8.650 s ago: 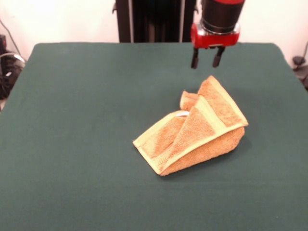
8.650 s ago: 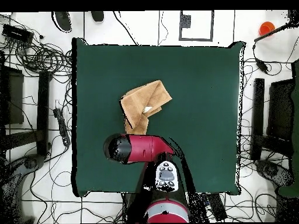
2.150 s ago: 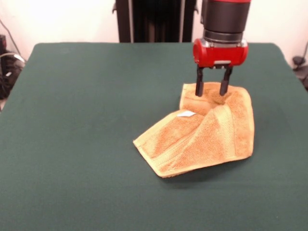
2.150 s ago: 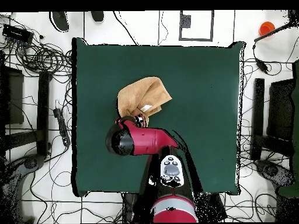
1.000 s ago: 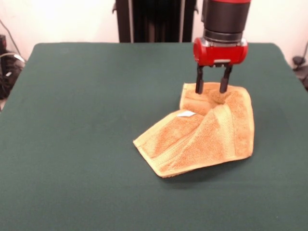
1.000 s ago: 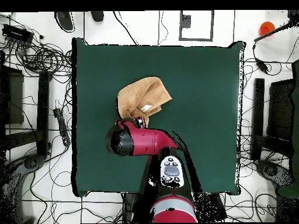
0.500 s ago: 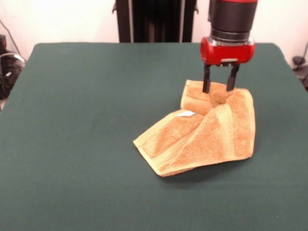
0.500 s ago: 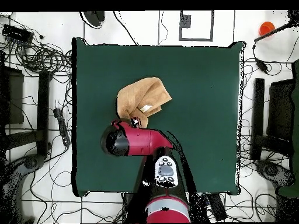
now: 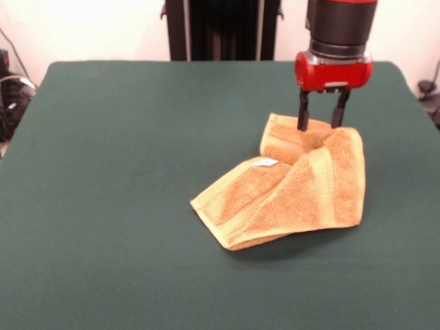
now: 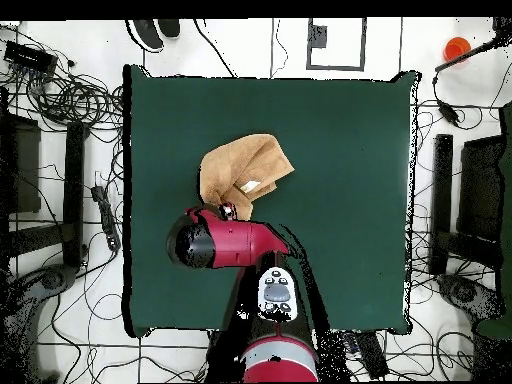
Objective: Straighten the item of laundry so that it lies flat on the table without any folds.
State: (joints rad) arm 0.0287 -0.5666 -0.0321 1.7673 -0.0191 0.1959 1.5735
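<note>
Open a little, my gripper (image 9: 321,126) touches the towel's (image 9: 289,196) top right edge; it is bunched and folded; flattening remains.

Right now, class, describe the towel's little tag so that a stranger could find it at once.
Start at the green table, then the crumpled orange towel below the red gripper. The tag lies on the towel's upper fold, left of the gripper. It is the only white spot on the orange cloth.
</note>
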